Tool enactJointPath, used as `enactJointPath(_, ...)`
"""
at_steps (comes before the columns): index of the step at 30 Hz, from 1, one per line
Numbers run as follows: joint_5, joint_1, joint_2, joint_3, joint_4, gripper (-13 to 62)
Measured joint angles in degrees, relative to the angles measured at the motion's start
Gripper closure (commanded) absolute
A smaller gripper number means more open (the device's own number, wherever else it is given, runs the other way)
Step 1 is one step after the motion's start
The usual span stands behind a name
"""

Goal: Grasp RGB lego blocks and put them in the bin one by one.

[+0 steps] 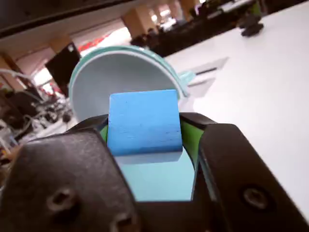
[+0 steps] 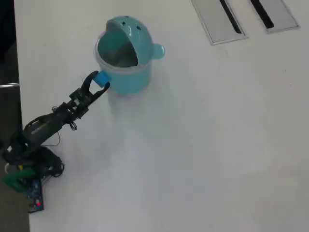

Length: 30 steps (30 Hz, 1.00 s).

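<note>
- The black two-jawed gripper (image 1: 145, 126) of the hobby arm pinches a small blue cube-like plastic block (image 1: 144, 122); the wrist view shows one dark jaw against each side of the block, with green pads (image 1: 189, 138) between jaw and block.
- In the overhead view the same blue block (image 2: 101, 79) sits at the tip of the gripper (image 2: 101, 80), raised off the white table (image 2: 203, 145) and just beside the lower-left rim of the round teal-blue plastic bin (image 2: 126, 54).
- The bin stands upright near the top of the overhead view, its domed dotted lid (image 2: 129, 30) swung back so that the grey inside is open to the camera; a small rounded knob (image 2: 158, 50) sticks out on its right side.
- In the wrist view the open mouth of the bin (image 1: 120, 72) fills the space straight behind the block, its teal rim arching above it.
- The thin dark arm (image 2: 53, 121) reaches from its base (image 2: 24, 164) at the lower left of the overhead view, slanting up and to the right toward the bin.
- Two grey rectangular panels with dark slots (image 2: 219, 19) lie flush in the table at the top right of the overhead view, well apart from the bin.
- No red or yellow-green block can be made out in either view.
</note>
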Motion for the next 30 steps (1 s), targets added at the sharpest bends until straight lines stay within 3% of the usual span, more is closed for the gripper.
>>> enactJointPath(7, -6.33, -6.59, 3.69, 0.00, 5.10, 34.6)
enactJointPath(9, -8.88, -9.93, -0.88, -7.73, 5.10, 37.8)
enactJointPath(24, -11.60, -9.93, -36.21, -43.77, 10.55, 38.0)
enactJointPath(30, -11.60, -9.93, -43.68, -50.89, 10.81, 38.6)
